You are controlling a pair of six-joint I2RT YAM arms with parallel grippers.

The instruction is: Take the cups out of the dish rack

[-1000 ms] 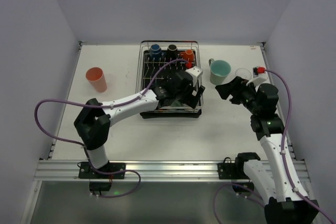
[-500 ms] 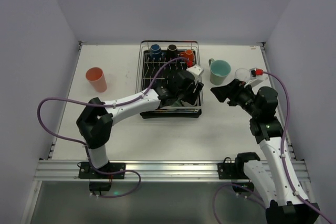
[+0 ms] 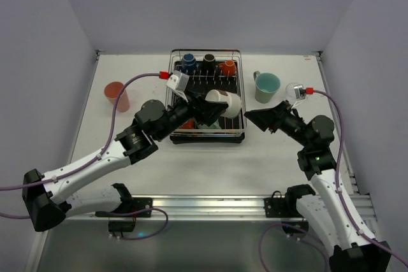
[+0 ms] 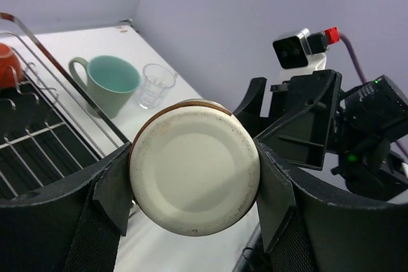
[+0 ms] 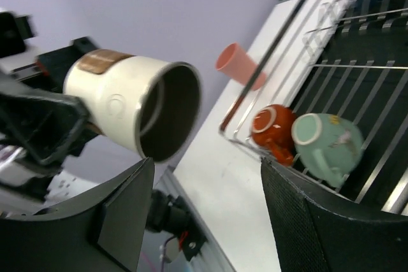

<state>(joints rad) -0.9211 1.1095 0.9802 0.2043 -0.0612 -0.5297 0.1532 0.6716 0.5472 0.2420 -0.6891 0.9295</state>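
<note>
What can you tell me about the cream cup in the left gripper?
The cream cup looks like glazed ceramic, with a brown band near its flat, lightly speckled base and a dark inside. It is held sideways above the dish rack, mouth toward the right gripper. The left gripper clamps it near the base; nothing else touches it.

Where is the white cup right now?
In the top view the white cup hangs sideways in the left tool, above the rack's right side, its mouth facing the open right tool.
</note>
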